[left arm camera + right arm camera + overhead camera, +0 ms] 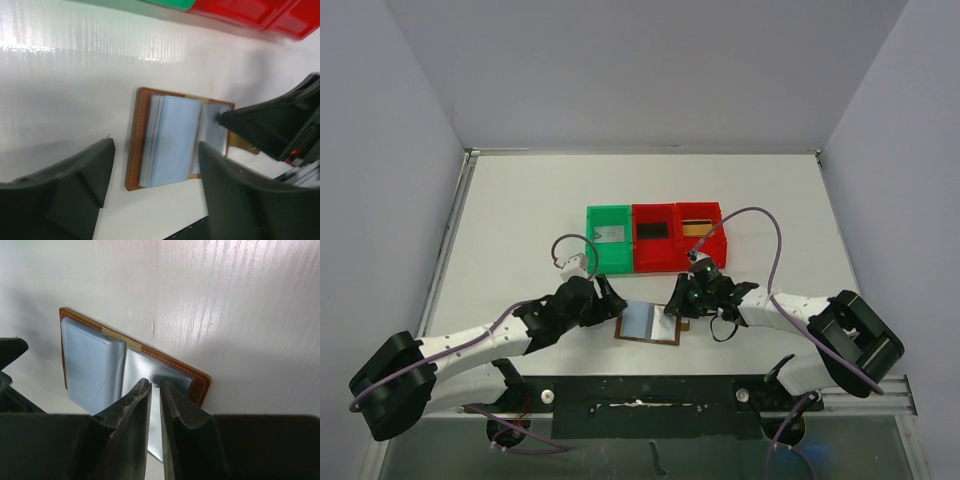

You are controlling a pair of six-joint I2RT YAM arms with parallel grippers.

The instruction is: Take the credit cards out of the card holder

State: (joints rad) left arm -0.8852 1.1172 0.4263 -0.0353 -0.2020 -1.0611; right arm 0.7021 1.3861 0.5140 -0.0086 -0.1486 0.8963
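The brown leather card holder (pixel 650 322) lies open and flat on the white table, its pale blue-grey sleeves facing up; it also shows in the left wrist view (pixel 170 140) and the right wrist view (pixel 95 360). My left gripper (pixel 612 300) is open and empty at the holder's left edge, its jaws wide apart over the holder (pixel 156 150). My right gripper (pixel 678 308) has its jaws almost closed, a thin gap between them, with the tips (pixel 155 384) down on the holder's right-hand sleeve. I cannot tell whether a card is pinched. A gold card (pixel 696 225) lies in the right red bin.
A green bin (pixel 610 238) and two red bins (pixel 655 238) (pixel 701 232) stand in a row just behind the holder. The green bin holds a grey card, the middle red bin something dark. The holder's brown snap tab (pixel 245 145) sticks out under the right gripper.
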